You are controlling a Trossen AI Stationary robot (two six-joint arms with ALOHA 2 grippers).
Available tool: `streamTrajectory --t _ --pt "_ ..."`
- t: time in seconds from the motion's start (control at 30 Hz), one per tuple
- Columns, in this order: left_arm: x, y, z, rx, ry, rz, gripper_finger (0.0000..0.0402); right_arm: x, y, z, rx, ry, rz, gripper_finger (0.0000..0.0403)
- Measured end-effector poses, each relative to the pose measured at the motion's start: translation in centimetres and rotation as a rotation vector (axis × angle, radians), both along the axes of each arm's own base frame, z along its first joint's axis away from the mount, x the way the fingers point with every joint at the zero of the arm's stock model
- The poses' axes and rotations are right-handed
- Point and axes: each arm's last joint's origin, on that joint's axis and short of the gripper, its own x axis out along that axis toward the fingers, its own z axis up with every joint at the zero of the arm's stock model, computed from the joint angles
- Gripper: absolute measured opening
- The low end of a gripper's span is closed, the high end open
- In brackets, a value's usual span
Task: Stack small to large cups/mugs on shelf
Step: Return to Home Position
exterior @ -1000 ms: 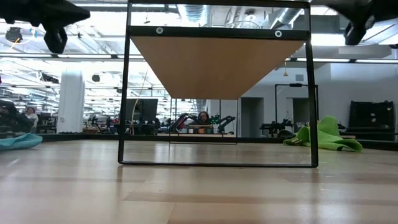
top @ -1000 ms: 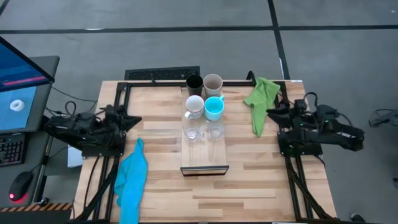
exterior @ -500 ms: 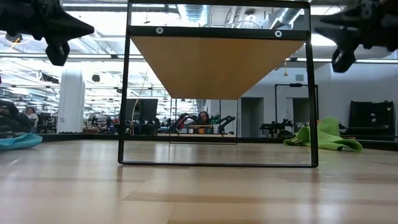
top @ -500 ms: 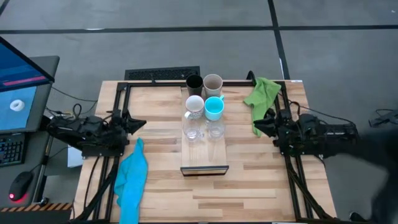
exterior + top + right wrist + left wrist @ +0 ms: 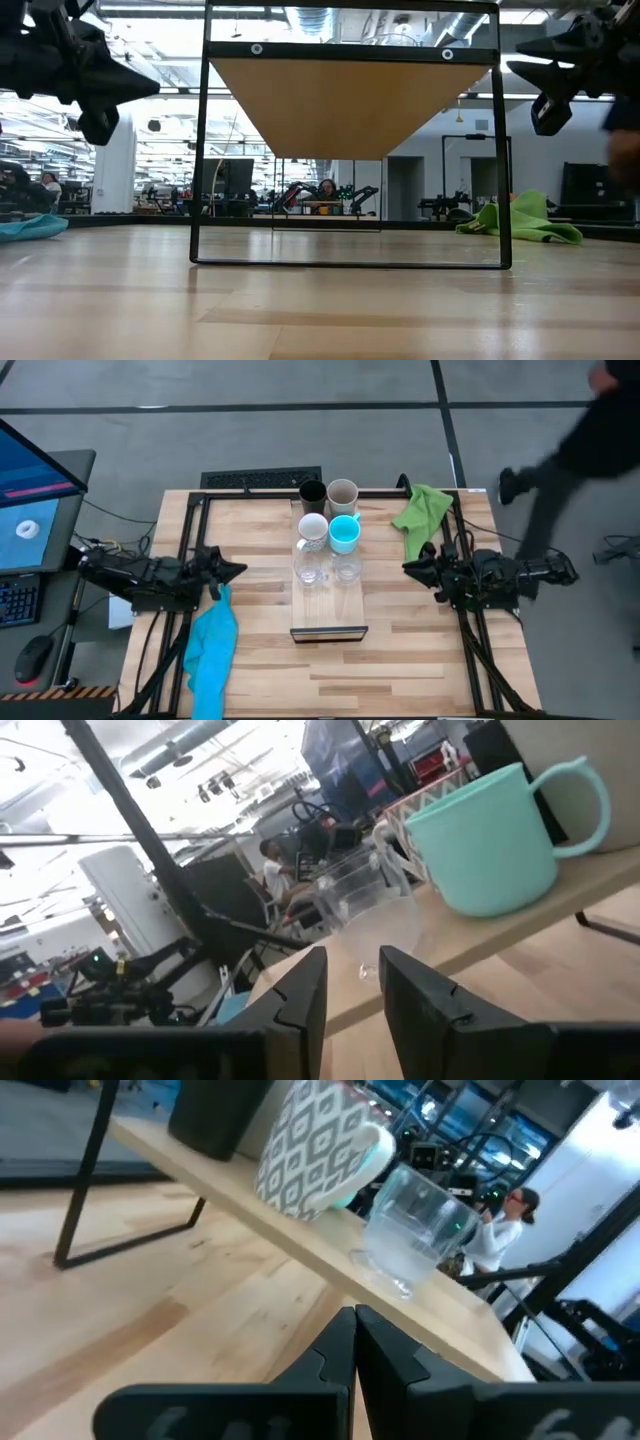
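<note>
Standing in three pairs on the shelf [image 5: 330, 610], the cups run from the black cup [image 5: 312, 493] and beige cup [image 5: 342, 493] at the far end, through the white mug [image 5: 313, 530] and turquoise mug [image 5: 344, 535], to a glass [image 5: 309, 570] beside a second glass [image 5: 346, 568] nearest the bare front stretch. Each pair sits close, touching or nearly so. Both arms are held raised at the table's sides, well apart from the shelf and pointing in toward it. The left gripper [image 5: 354, 1315] has its fingers pressed together, while the right gripper [image 5: 352, 960] shows a narrow gap between its fingers; neither holds anything. The glasses look thin-walled, light, slick and breakable, so a gentle pinch over the rim, one finger inside and one outside, seems safer than squeezing the body. The mugs look rigid and heavier; taking the wall opposite the handle should keep them from swinging. With neighbours so tight, any approach probably has to come from above or from the outer side, or a finger may knock the partner off the edge.
</note>
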Motion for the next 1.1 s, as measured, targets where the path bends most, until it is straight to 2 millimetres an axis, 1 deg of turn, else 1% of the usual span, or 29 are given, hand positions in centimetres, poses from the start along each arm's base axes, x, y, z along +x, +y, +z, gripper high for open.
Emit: streamTrajectory --t 0.2,0.37,1.1 --pt "-0.01 -0.15 -0.09 0.089 0.035 0.029 0.0 0.02 0.1 -0.26 -0.009 0.026 0.004 0.0116" --pt "-0.04 -0.16 -0.08 0.097 0.037 0.041 0.0 0.04 -0.04 -0.51 -0.013 0.053 -0.046 0.0116" --pt "-0.05 -0.13 -0.13 0.073 0.037 0.052 0.0 0.06 -0.04 -0.54 -0.013 0.053 -0.045 0.0116"
